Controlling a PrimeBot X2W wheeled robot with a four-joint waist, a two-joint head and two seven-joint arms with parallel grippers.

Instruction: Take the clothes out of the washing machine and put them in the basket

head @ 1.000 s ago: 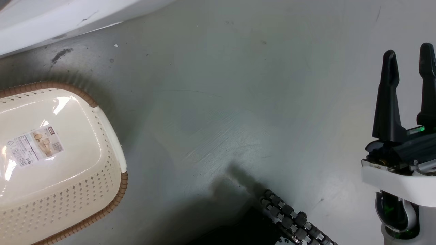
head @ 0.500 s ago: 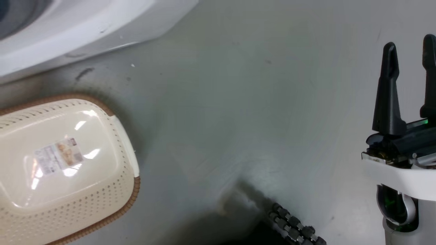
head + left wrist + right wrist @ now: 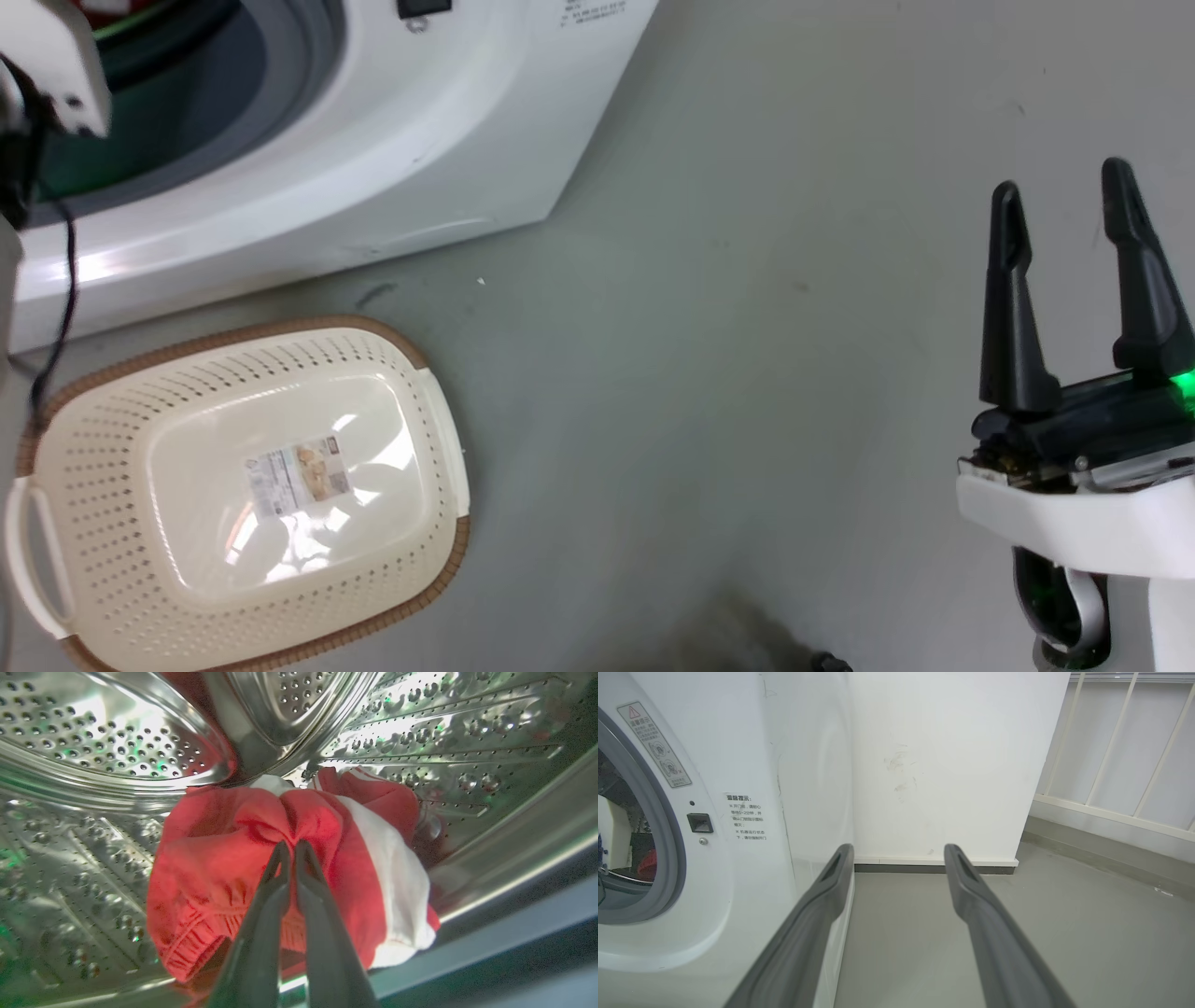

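Inside the perforated steel drum (image 3: 117,732) of the washing machine (image 3: 448,140) lie the clothes (image 3: 210,872), a bunched red garment with a white stripe. My left gripper (image 3: 292,844) is shut on a gathered fold at the top of the bundle. Its pale arm (image 3: 56,65) reaches into the grey-rimmed porthole (image 3: 280,103). The cream basket (image 3: 103,439) with a brown rim stands on the floor in front of the washer, holding nothing but a paper label (image 3: 299,476). My right gripper (image 3: 1061,182) hangs open over the floor, right of the washer (image 3: 752,765).
A black cable (image 3: 61,280) hangs from the left arm down past the basket's far corner. Grey floor (image 3: 747,420) stretches between the basket and the right gripper. A white wall (image 3: 948,765) and a railing (image 3: 1125,765) stand beyond the washer.
The head camera has tilted up, bringing the washer front, the porthole and the whole basket into the picture. The right gripper stays open but has risen and turned a little.
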